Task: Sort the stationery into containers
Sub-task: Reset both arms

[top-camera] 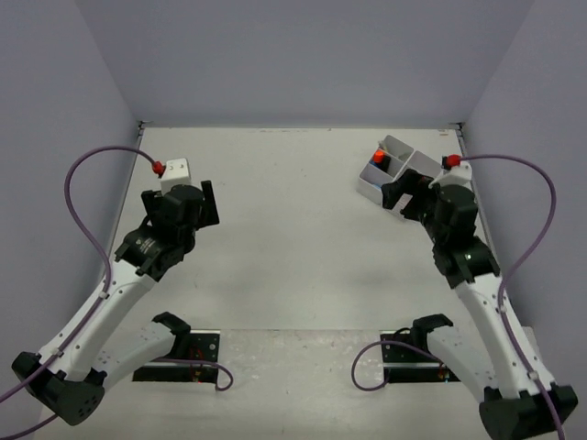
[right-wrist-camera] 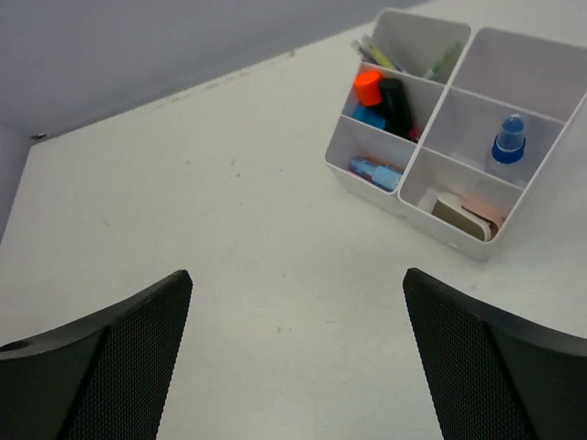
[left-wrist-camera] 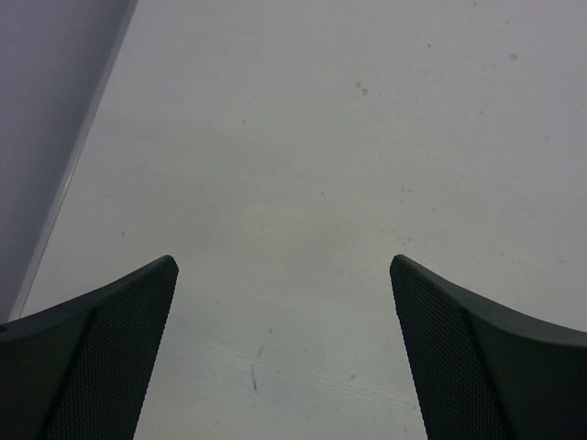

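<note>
1. White plastic tray [top-camera: 396,147], divided into compartments, stands at the far right of the table [top-camera: 293,257], close to the far right corner and set at an angle to the table edges.
2. Contents seen from the right wrist view:
   - Thin pens [right-wrist-camera: 376,51] lean in the tray's [right-wrist-camera: 367,188] far-left compartment.
   - An orange-capped highlighter [right-wrist-camera: 369,87] stands with dark items in the compartment next nearer.
   - A small blue item lies in the nearest left compartment.
   - A blue-capped bottle [right-wrist-camera: 509,139] stands upright in a right-hand compartment.
   - The nearest right compartment holds pale items that cannot be identified.
3. Right gripper [right-wrist-camera: 295,275]: fingers spread wide and nothing between them. Only bare table shows in the gap.
4. Tray relative to right gripper: from the wrist, the tray lies ahead of the fingers and to their right, apart from both. From above, the right gripper [top-camera: 404,197] sits just at the near side of the tray. Contact cannot be confirmed.
5. Left gripper [left-wrist-camera: 282,261]: fingers spread wide and holding nothing, over bare table.
6. Tray relative to left gripper [top-camera: 207,205]: well apart. The gripper is at the left of the table and the tray at the far right.
</note>
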Controlling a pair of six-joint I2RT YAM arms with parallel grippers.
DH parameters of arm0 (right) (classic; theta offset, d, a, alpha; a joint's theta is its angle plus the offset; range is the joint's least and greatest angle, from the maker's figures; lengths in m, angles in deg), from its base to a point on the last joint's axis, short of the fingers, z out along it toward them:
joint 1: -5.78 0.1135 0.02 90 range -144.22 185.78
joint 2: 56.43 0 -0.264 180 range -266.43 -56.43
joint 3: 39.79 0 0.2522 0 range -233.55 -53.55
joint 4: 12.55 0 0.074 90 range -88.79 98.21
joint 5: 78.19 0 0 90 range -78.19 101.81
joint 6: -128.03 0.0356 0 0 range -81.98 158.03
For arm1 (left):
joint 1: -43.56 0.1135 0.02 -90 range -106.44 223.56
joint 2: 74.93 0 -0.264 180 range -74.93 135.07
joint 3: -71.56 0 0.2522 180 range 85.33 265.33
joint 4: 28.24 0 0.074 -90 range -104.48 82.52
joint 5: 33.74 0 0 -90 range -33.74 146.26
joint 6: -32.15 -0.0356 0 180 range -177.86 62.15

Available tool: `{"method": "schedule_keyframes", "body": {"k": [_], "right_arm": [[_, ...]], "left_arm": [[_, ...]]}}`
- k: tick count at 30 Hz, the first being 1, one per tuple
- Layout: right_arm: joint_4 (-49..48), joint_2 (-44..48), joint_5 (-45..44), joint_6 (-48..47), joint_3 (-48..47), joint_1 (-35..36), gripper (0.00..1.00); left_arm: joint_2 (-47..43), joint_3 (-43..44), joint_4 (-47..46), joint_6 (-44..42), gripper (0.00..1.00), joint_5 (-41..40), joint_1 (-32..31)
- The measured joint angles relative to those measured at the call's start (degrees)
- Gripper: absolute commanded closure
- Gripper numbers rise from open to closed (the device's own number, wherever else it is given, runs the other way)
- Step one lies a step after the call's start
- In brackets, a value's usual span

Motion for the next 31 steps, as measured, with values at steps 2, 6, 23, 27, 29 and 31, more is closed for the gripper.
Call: {"method": "schedule_keyframes", "body": {"k": [2, 6, 23, 27, 29, 31], "right_arm": [[2.3, 8.9, -0.9, -3.4, 0.5, 1.8, 0.01], [6.8, 22.0, -1.6, -7.7, -1.6, 1.7, 0.01], [20.6, 30.0, -1.2, -14.0, -4.2, 2.2, 0.01], [20.8, 31.1, -1.3, -14.3, -3.2, 2.2, 0.01], [20.7, 31.5, -1.4, -14.3, -2.9, 2.2, 0.01], [20.5, 31.8, -1.4, -14.4, -2.4, 2.2, 0.01]], "left_arm": [[-1.0, -0.8, -0.9, -1.2, 0.0, -1.4, 0.0], [-4.2, -1.3, -2.7, -2.7, 0.0, -2.7, 0.0], [-20.3, -11.1, -8.3, -5.2, 0.0, -2.7, 0.0], [-21.2, -11.7, -8.4, -5.2, 0.0, -2.6, 0.0], [-21.5, -11.7, -8.5, -5.2, 0.0, -2.6, 0.0], [-21.5, -11.8, -8.6, -5.2, 0.0, -2.6, 0.0]]}}
